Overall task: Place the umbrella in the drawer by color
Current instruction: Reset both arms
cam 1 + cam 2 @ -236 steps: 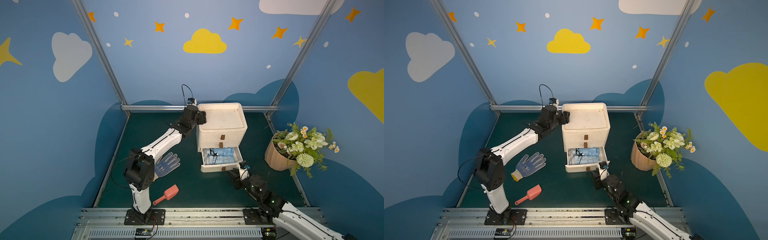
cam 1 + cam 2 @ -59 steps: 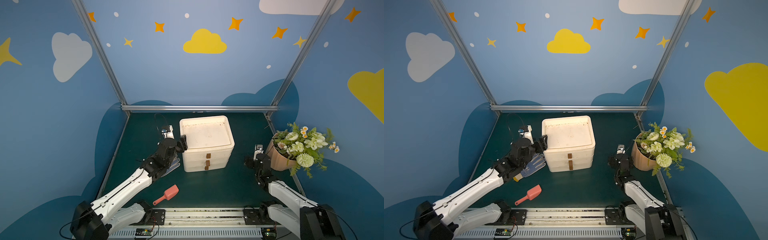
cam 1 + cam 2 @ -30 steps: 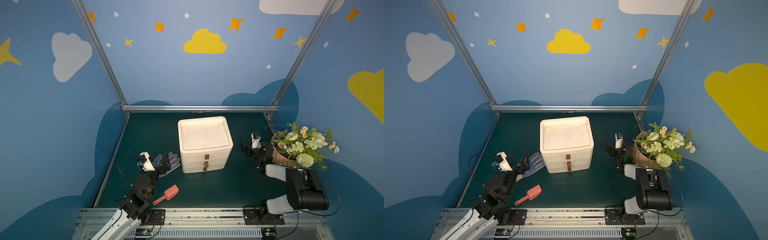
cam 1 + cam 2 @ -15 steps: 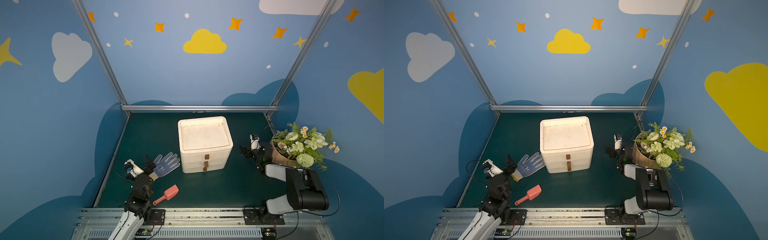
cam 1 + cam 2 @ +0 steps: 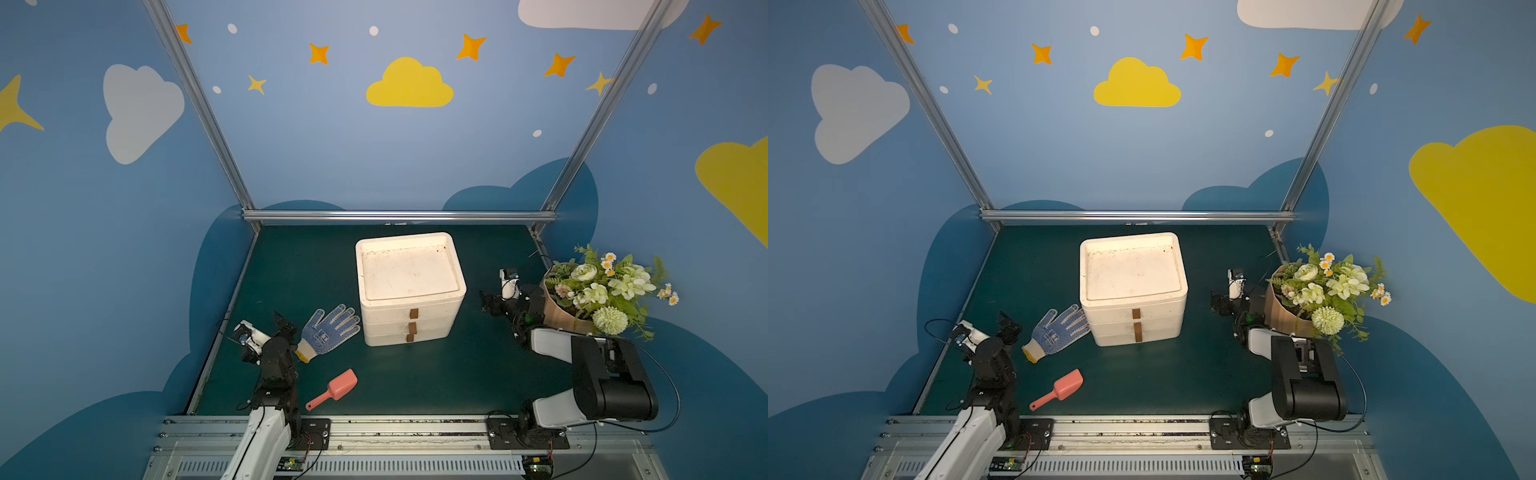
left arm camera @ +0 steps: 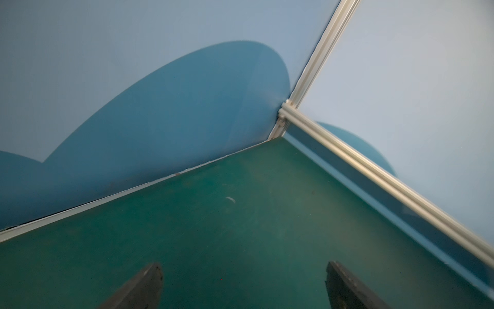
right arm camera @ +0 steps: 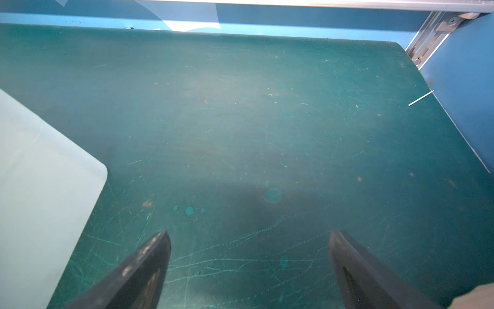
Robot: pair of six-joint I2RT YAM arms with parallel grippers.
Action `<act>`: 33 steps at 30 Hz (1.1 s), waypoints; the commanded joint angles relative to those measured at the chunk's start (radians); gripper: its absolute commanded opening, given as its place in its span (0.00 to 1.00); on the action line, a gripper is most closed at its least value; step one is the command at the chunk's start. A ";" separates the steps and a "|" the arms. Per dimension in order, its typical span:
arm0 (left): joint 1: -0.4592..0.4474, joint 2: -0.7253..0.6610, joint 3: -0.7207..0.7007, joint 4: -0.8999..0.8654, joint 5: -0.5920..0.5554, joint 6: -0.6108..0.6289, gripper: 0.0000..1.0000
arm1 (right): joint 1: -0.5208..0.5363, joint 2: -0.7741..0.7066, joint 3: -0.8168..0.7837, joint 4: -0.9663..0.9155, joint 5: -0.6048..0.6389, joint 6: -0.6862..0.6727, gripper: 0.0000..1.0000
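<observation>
While both arms sit folded low, a pink scoop (image 5: 336,388) lies nearest on the green surface (image 5: 299,266). Just beyond, the left end effector (image 5: 284,324) is released and empty beside a dotted glove (image 5: 328,330). Farther, the white drawer chest (image 5: 409,320) has every drawer shut; the umbrella cannot be seen. The right end effector (image 5: 488,303), released and empty, sits between the chest and the flowers (image 5: 602,291).

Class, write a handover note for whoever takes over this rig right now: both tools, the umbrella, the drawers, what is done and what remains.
Left tool: open, empty, beside the glove.
Right tool: open, empty, between the drawer unit and the bouquet.
Drawer unit: every drawer shut. No umbrella shows in any view.
Done: apparently stowing and closing, but the contents cannot be checked.
Left: probably only confirming the colour match.
</observation>
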 commanded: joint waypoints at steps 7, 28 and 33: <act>0.045 0.518 0.273 0.094 0.227 0.100 1.00 | -0.002 -0.006 0.003 -0.012 -0.010 -0.002 0.98; -0.153 0.782 0.232 0.652 0.298 0.613 1.00 | -0.002 -0.007 0.003 -0.012 -0.010 -0.002 0.98; -0.111 0.795 0.211 0.669 0.527 0.646 1.00 | -0.002 -0.006 0.003 -0.012 -0.010 -0.001 0.98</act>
